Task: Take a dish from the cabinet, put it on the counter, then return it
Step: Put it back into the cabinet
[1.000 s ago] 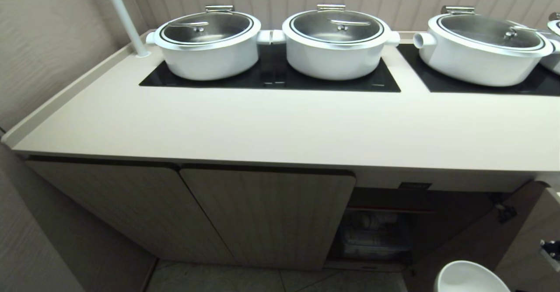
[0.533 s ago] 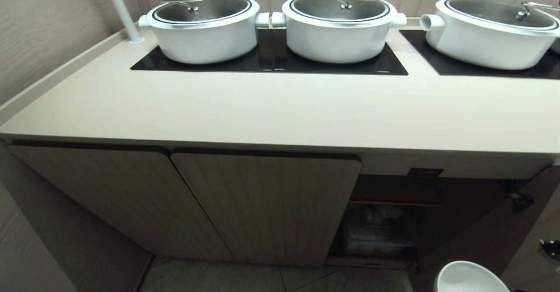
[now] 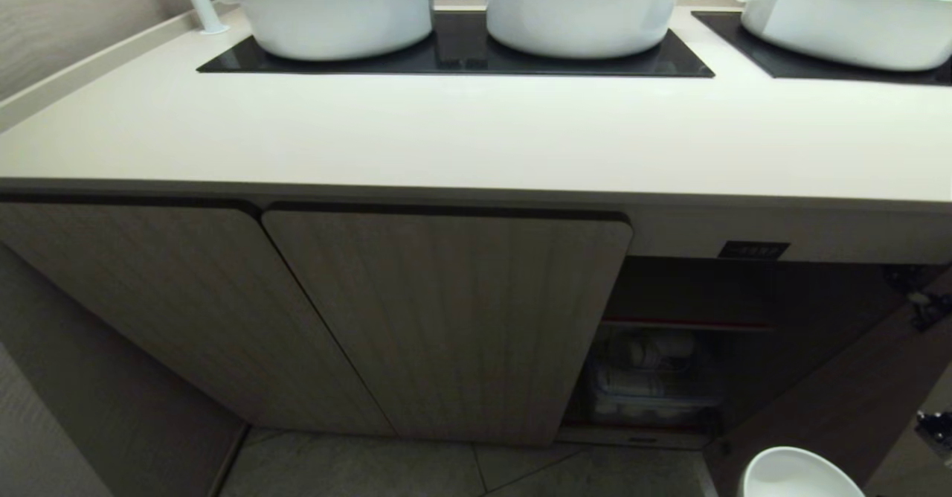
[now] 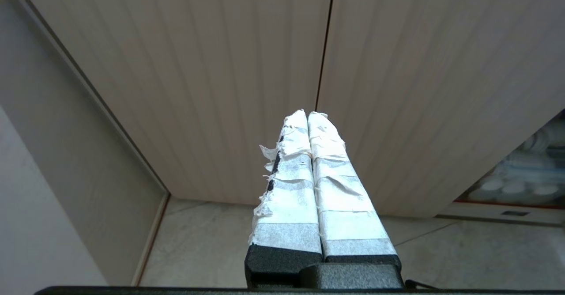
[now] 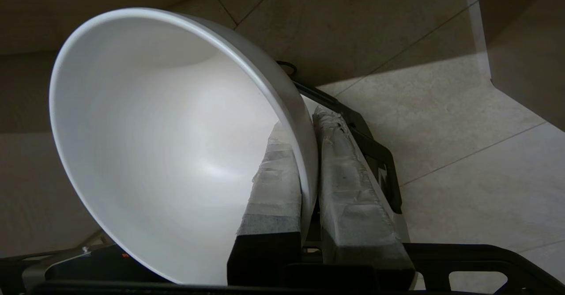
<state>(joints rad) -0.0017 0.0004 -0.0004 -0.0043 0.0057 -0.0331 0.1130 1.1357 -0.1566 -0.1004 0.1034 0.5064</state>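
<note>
Beige and smooth, the surface (image 3: 476, 132) runs the width of the head view, with black glass panels (image 3: 454, 54) set into it and three white pots (image 3: 327, 6) standing on them. Below it is the cabinet (image 3: 446, 318), its two ribbed doors on the left shut and the bay on the right standing open. Inside that bay a red-edged shelf (image 3: 684, 324) sits above stacked white cups (image 3: 654, 378) in clear wrap. A small black label (image 3: 753, 249) with white characters is fixed above the opening; the characters are too small to read.

The dish (image 3: 799, 475), a plain white bowl, shows at the lower right edge of the head view, in front of the open bay and over the tiled floor (image 3: 476, 471). The right pincer (image 5: 309, 153) is clamped on the dish's rim, one taped finger inside the wall and one outside. The left pincer (image 4: 307, 118) faces the shut doors, its taped fingers pressed together with nothing between them.
</note>
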